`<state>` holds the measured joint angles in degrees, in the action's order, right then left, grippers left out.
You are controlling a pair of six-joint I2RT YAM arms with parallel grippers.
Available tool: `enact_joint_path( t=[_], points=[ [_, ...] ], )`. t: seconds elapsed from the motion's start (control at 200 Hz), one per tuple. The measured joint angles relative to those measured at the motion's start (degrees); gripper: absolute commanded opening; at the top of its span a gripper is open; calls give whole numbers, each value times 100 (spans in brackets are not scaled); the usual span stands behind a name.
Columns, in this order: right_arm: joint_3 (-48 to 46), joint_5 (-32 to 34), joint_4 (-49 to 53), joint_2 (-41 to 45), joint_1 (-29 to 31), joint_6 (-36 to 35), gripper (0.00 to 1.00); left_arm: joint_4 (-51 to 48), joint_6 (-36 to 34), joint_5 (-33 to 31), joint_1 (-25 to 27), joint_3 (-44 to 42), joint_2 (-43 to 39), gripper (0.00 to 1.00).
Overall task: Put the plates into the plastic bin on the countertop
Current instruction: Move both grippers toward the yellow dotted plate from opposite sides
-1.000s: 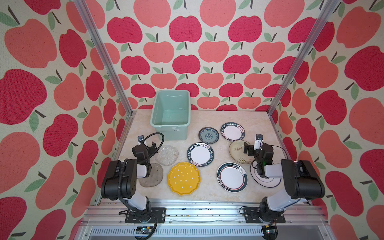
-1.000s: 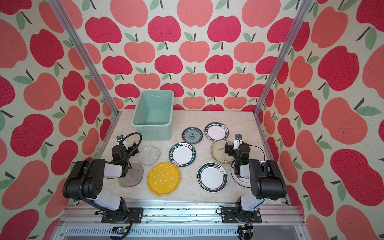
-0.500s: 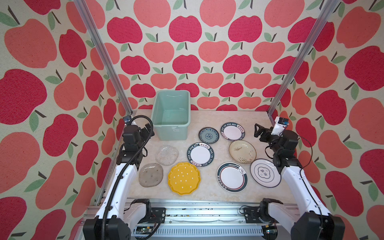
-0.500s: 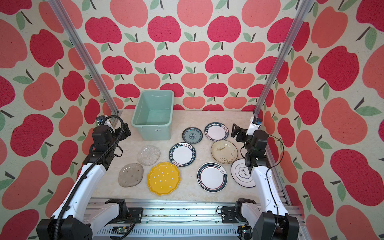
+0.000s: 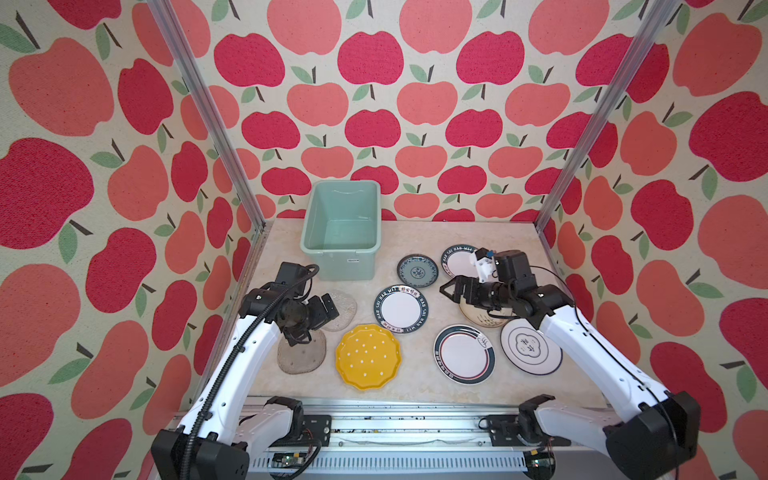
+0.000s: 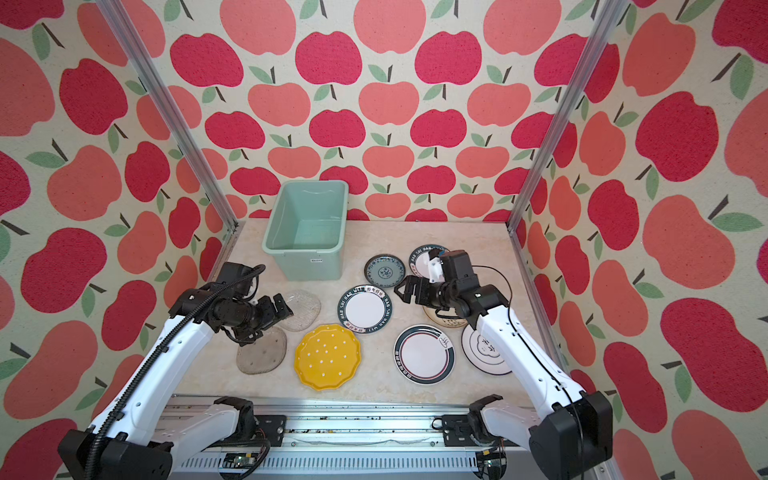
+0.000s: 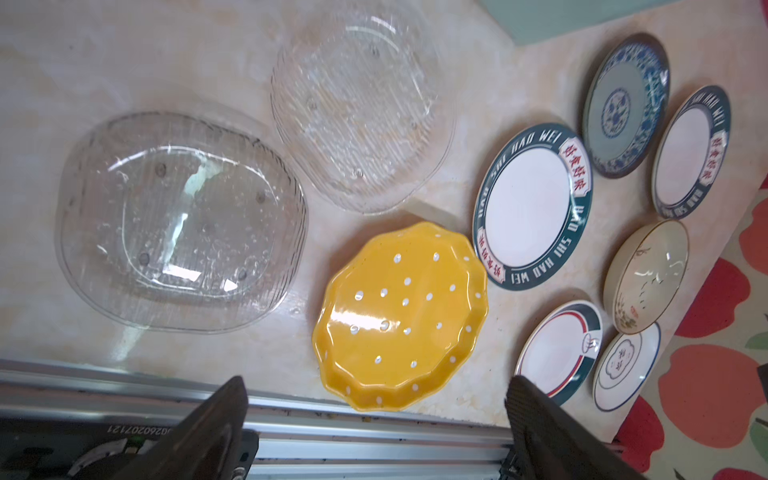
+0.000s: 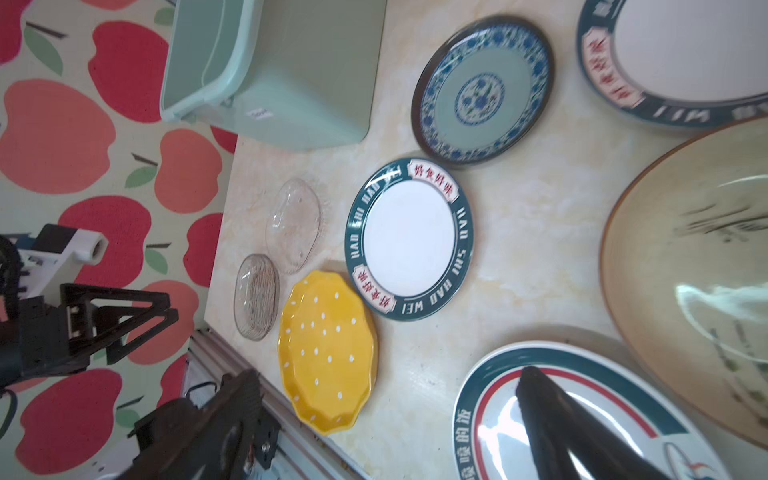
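Top views show us a beige marble-look surface (image 5: 415, 232) enclosed by apple-print walls (image 5: 374, 124); plates (image 5: 401, 309) lie in front of the plastic bin (image 5: 338, 266), while left fingers (image 7: 216, 415) and right fingers (image 8: 552, 415) gape, empty.

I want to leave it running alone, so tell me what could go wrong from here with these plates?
The clear plate by the open left gripper lies flat and looks slick, so a grip on its rim may slip. Near the open right gripper, the cream dish and white plate sit very close; lifting one may nudge the other.
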<state>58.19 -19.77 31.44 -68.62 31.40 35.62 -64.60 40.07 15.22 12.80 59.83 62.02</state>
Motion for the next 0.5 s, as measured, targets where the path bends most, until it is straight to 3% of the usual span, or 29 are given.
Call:
enact_joint_path(
  t=[0.19, 0.5],
  points=[
    [-201, 101, -247, -717, 1486, 1126, 99, -105, 273, 411, 420, -684, 2, 99],
    [-551, 278, -1325, -1952, 2162, 2680, 99, 409, 732, 540, 636, -1436, 219, 100]
  ],
)
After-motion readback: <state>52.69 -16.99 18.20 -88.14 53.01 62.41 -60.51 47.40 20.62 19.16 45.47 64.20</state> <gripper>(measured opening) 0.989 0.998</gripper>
